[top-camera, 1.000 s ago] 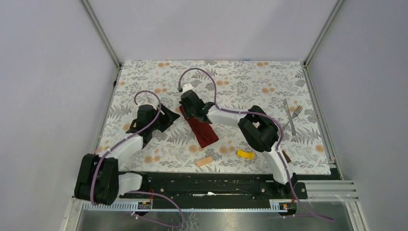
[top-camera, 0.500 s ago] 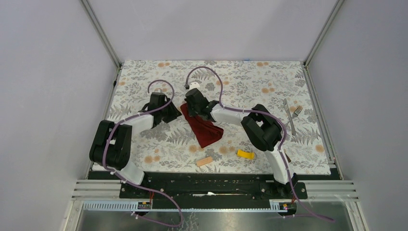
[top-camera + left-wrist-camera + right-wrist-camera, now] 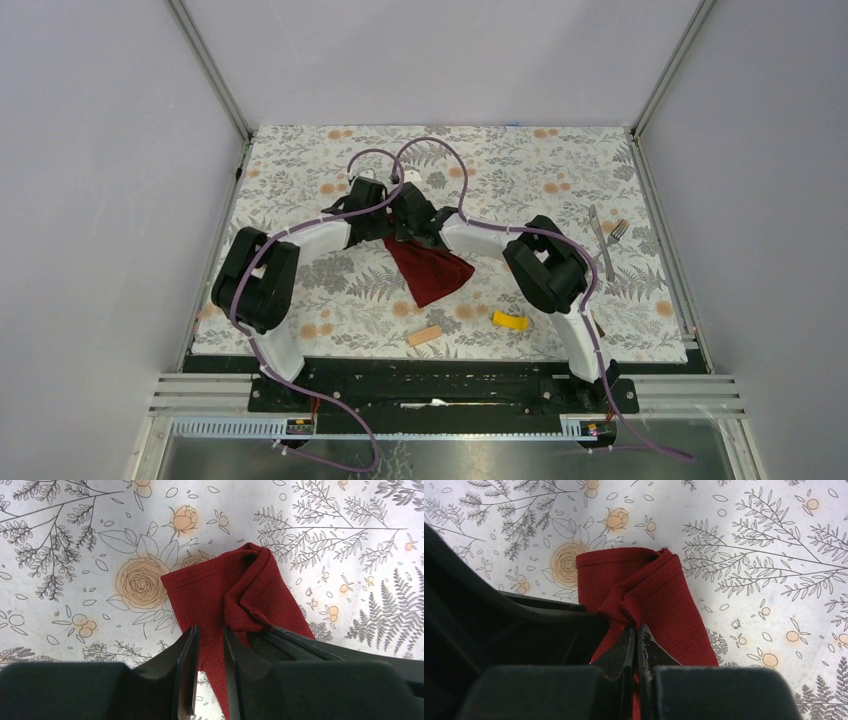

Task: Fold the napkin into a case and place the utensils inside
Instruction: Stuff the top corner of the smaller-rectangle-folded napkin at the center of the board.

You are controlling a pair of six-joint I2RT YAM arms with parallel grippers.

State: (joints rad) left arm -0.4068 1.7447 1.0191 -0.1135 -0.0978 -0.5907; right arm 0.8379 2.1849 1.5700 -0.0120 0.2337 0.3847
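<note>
The folding step is in hand, and I judge it to be at an early stage, because the napkin (image 3: 430,272) is only a loose, crumpled strip and not a case. It lies in the middle of the desk (image 3: 300,170), with both hands at its far end. The right hand (image 3: 637,628) is closed tight on a raised fold of the cloth. The left hand (image 3: 210,632) shows a narrow gap, and flat cloth passes through it, seemingly not pinched. The long axis of the napkin runs from far to near, leaning a little to the right, and its pointed end looks toward the arm bases. The next move, I think, needs the left hand to close on its edge, so that both can spread the cloth. The knife (image 3: 598,235) and the fork (image 3: 614,238) lie close together, at the right.
</note>
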